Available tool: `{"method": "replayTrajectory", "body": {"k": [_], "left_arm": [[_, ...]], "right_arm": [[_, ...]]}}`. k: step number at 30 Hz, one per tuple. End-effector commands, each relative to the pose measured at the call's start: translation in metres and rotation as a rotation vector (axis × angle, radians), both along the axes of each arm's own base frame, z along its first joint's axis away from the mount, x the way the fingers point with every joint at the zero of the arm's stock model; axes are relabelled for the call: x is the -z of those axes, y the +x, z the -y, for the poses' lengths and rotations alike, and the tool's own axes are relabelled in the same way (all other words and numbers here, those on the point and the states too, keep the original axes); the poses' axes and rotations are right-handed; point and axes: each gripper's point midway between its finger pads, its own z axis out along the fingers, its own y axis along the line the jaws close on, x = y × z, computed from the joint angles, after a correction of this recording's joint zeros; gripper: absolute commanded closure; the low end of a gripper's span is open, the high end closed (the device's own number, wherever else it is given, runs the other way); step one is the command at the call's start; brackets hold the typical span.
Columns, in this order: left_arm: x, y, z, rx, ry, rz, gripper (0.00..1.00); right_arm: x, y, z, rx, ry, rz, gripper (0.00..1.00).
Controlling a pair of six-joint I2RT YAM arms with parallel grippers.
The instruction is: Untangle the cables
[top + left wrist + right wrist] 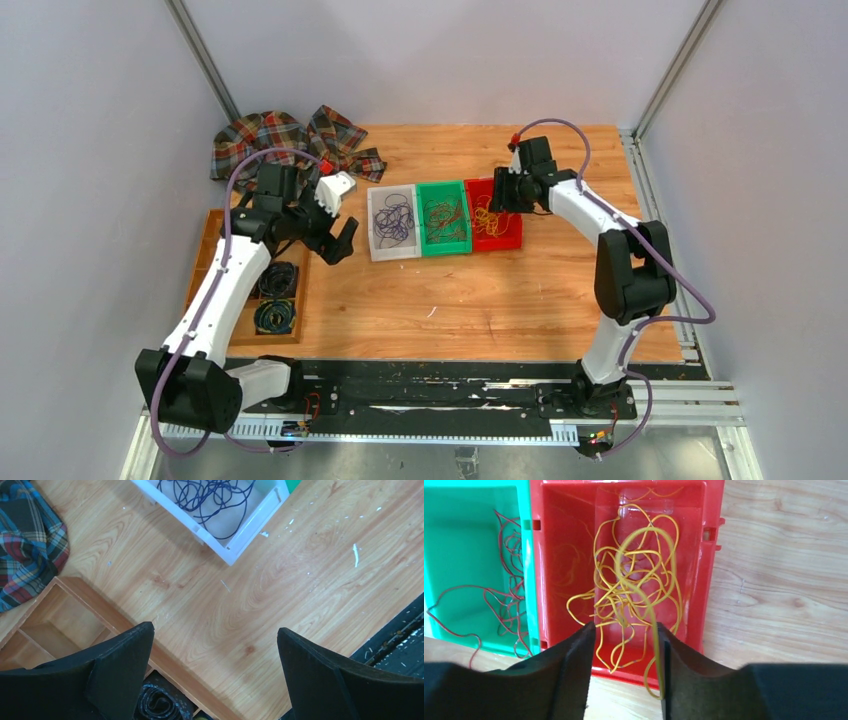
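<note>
The cables lie sorted in three bins. Purple cables (392, 218) (210, 495) are in a white bin (395, 255) (250, 535). Red-brown cables (443, 215) (509, 595) are in a green bin (445, 248) (454, 555). Yellow cables (488, 218) (634, 585) are in a red bin (500, 243) (564, 540). My right gripper (500, 190) (626, 627) hovers over the red bin, jaws apart. One yellow strand (655, 630) hangs against its right finger. My left gripper (335, 240) (215, 632) is wide open and empty over bare table, left of the white bin.
A plaid cloth (290, 140) (25, 540) lies at the back left. A wooden tray (215, 260) (65, 615) with dark coiled cords (275, 280) (160, 702) sits under the left arm. A black base rail (440, 395) runs along the near edge.
</note>
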Motion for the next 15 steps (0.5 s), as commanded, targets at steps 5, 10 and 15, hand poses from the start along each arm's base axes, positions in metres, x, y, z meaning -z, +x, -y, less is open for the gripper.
{"method": "replayTrajectory", "body": {"k": [5, 10, 15], "left_arm": [[0.003, 0.02, -0.021, -0.092, 0.017, 0.067, 0.02], [0.001, 0.037, -0.035, -0.172, -0.017, 0.1, 0.02], [0.023, 0.051, -0.05, -0.268, -0.045, 0.14, 0.02]], "right_arm": [[-0.082, -0.003, 0.008, 0.004, -0.023, 0.161, 0.27], [-0.12, -0.024, 0.02, 0.025, -0.021, 0.256, 0.25], [-0.131, -0.053, 0.08, 0.237, -0.168, 0.359, 0.23]]}}
